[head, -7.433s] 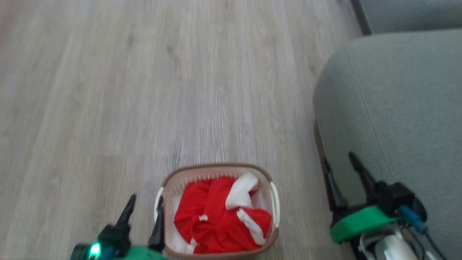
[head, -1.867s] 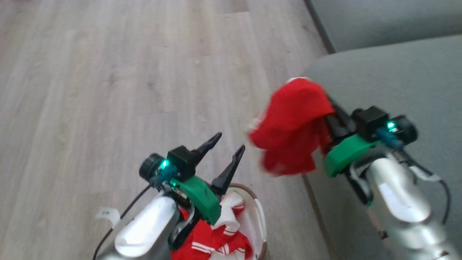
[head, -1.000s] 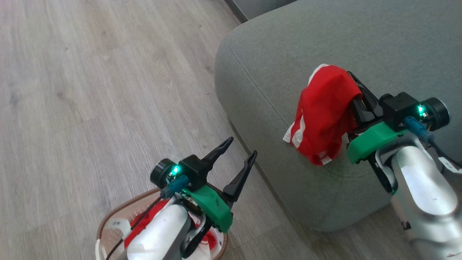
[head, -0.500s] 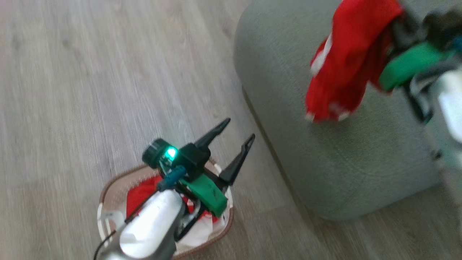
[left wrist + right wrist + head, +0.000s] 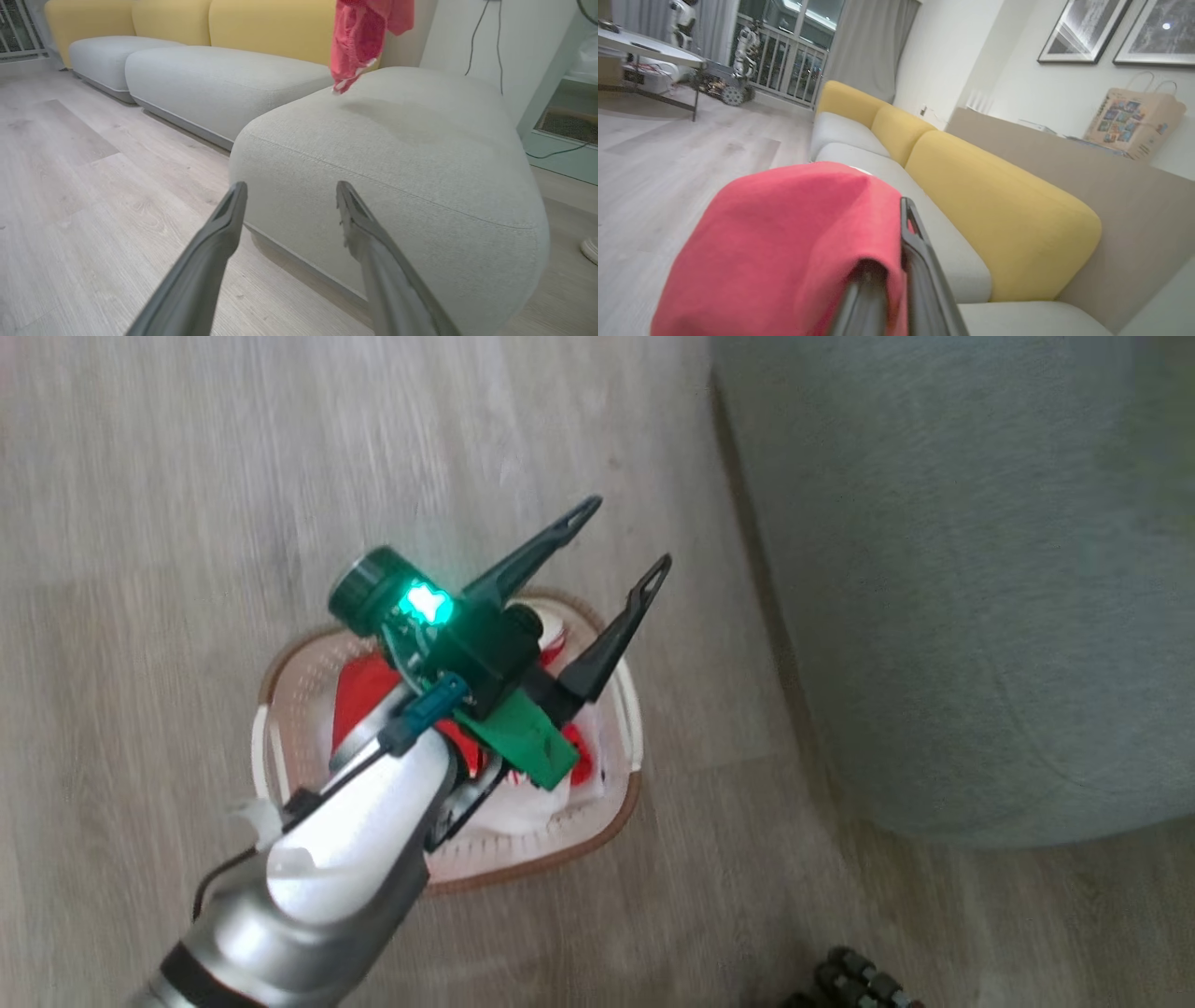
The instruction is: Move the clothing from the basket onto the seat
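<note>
My left gripper [image 5: 631,532] is open and empty, its arm stretching over the basket [image 5: 627,803], which stands on the floor beside the seat [image 5: 980,597]. Red clothing [image 5: 359,691] and white cloth lie in the basket, partly hidden by the arm. In the left wrist view the left gripper [image 5: 292,186] points at the seat [image 5: 397,154], and a red garment [image 5: 359,37] with white trim hangs in the air above the seat's far side. My right gripper [image 5: 896,233] is shut on that red garment [image 5: 784,242], which drapes over its left finger.
Pale wood floor [image 5: 140,476] surrounds the basket. More grey cushions [image 5: 210,79] with yellow backrests [image 5: 994,200] run along the wall. A dark ribbed object [image 5: 854,980] lies at the bottom edge of the head view. A table [image 5: 644,51] stands far off.
The head camera has swung, so the basket now sits mid-picture and the right arm has left that view. The right gripper still holds the red garment, raised over the seat. The left gripper stays open.
</note>
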Controlling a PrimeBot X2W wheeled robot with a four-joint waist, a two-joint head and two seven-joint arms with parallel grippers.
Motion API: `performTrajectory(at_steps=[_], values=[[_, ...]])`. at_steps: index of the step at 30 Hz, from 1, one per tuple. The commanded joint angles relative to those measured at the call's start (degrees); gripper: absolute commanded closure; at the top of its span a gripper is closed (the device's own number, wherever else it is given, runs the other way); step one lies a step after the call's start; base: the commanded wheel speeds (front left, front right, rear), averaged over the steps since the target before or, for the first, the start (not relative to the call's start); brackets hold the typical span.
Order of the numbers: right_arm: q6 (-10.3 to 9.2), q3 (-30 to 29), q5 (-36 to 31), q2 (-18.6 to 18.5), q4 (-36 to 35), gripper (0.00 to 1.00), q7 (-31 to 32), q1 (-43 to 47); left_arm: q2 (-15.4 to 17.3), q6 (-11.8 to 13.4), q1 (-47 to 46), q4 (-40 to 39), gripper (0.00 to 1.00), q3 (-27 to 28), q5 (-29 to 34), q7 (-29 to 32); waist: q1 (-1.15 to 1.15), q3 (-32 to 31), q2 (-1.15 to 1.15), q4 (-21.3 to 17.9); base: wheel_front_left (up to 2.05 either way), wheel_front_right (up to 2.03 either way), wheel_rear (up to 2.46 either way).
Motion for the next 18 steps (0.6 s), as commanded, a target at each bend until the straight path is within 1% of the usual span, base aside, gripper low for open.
performTrajectory(at_steps=[1, 6, 7, 13, 18], values=[[-0.02, -2.5, -1.5, -2.2, 1.0, 1.0, -0.7, -2.0, 1.1, 0.2, -2.9, -2.9, 0.0, 1.8, 0.8, 0.5, -0.01, 6.0, 0.0, 3.6, 0.0, 0.0, 0.0], [-0.02, -8.9, -5.1, -1.0, 6.8, 1.0, -1.3, -2.0, 1.5, 0.4, -4.6, -4.3, 0.0, 1.5, 1.6, 1.3, -0.01, 10.1, 0.0, 5.1, 0.0, 0.0, 0.0], [-0.02, -8.9, -5.1, -1.0, 6.8, 1.0, -1.3, -2.0, 1.5, 0.4, -4.6, -4.3, 0.0, 1.5, 1.6, 1.3, -0.01, 10.1, 0.0, 5.1, 0.0, 0.0, 0.0], [-0.02, -16.0, -9.8, 3.7, 12.3, 1.0, -1.7, 1.0, 2.2, 0.7, -5.0, -4.5, 0.0, 1.1, 2.0, 1.8, -0.01, 13.0, 0.0, 5.7, 0.0, 0.0, 0.0], [-0.02, -19.6, -12.6, 6.5, 13.1, 1.0, -1.8, 3.2, 2.7, 0.7, -5.0, -4.2, 0.0, 0.8, 2.1, 1.9, -0.01, 13.9, 0.0, 5.6, 0.0, 0.0, 0.0]])
